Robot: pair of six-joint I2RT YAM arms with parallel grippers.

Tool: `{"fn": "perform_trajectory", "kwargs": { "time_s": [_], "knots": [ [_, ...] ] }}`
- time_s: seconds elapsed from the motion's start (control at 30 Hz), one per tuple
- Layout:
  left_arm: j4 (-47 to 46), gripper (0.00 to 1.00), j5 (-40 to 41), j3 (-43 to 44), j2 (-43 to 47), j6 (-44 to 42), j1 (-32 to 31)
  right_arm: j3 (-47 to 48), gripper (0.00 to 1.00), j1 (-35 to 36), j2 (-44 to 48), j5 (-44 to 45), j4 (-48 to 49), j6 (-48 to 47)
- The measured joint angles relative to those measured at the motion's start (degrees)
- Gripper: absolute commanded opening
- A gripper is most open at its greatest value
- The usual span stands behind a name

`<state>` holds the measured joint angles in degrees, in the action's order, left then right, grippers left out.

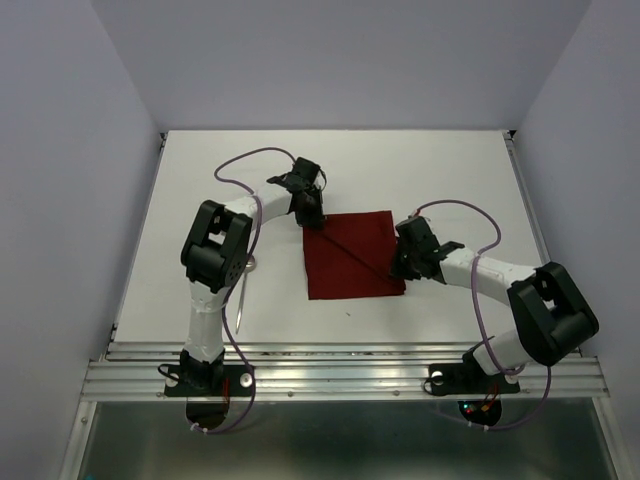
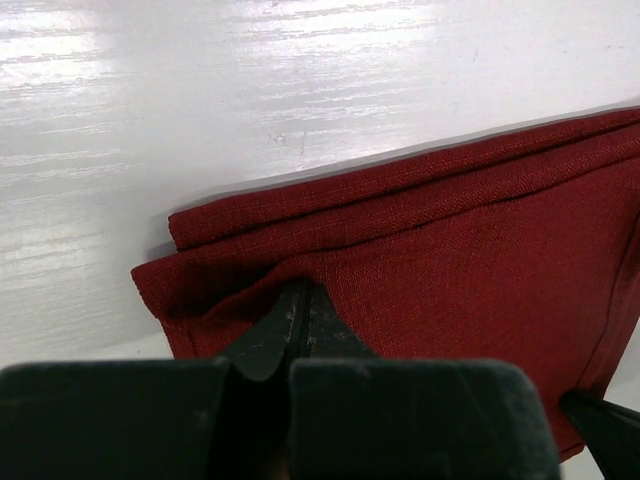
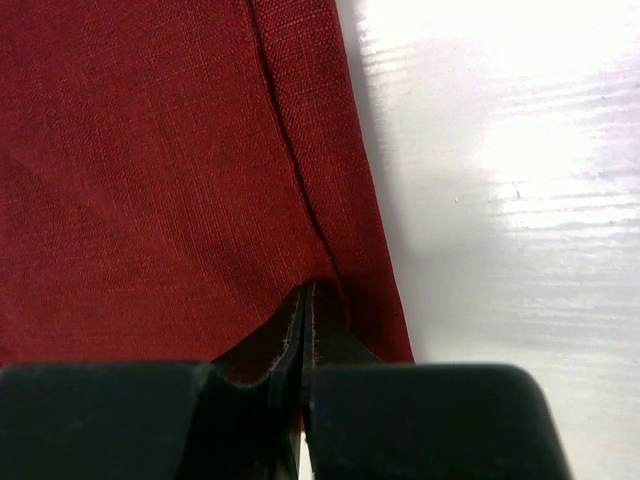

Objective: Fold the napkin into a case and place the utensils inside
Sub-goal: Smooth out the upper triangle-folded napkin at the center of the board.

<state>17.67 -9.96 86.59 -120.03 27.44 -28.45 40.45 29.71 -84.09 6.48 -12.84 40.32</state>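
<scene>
napkin [image 1: 350,258] dark red, flat, diagonal crease.

Both arms, left arm [image 1: 205,312] and right arm [image 1: 490,279] — white link tubes w/ chunky black joint housings, black base clamps. Thin purple cable [image 1: 255,152] loops back from each wrist, behind the fingers. Left gripper [image 2: 300,305] & right gripper [image 3: 305,305] — matt black wedge fingers [image 2: 265,345], tips scuffed, blocky black body just behind them
</scene>
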Motion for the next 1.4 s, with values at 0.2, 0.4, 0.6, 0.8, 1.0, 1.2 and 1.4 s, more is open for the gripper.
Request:
{"fn": "perform_trajectory", "kwargs": {
  "time_s": [0.2, 0.4, 0.6, 0.8, 1.0, 1.2, 1.4],
  "knots": [
    [0.59, 0.0, 0.76, -0.74, 2.58, -0.15, -0.96, 1.44, 0.01, 0.0, 3.58, -0.55, -2.64, -0.37],
    [0.59, 0.0, 0.55, -2.56, 6.56, 0.0, -3.15, 7.65, 0.01, 0.28, 2.32, -2.43, -2.21, -0.63],
    [-0.61, 0.0, -1.42, -4.85, 6.32, 0.24, -4.2, 11.56, 0.01, 1.44, -4.94, -5.46, 1.07, -0.63],
    [-3.21, 0.0, -2.16, -5.05, 2.43, 0.76, -4.15, 12.31, 0.01, 1.86, -11.93, -6.97, 3.1, -0.61],
    [-3.54, 0.0, -2.08, -5.05, 2.45, 0.9, -3.98, 12.79, 0.01, 1.86, -13.64, -6.49, 3.34, -0.39],
    [-2.71, 0.0, -2.6, -5.05, 3.58, 0.9, -4.02, 14.43, 0.01, 1.95, -13.05, -6.47, 2.62, -0.39],
    [-4.22, 0.0, -5.77, -5.27, 4.83, 1.31, -4.24, 18.38, 0.01, 2.27, -13.29, -7.17, 3.93, -0.33]
  ]
}}
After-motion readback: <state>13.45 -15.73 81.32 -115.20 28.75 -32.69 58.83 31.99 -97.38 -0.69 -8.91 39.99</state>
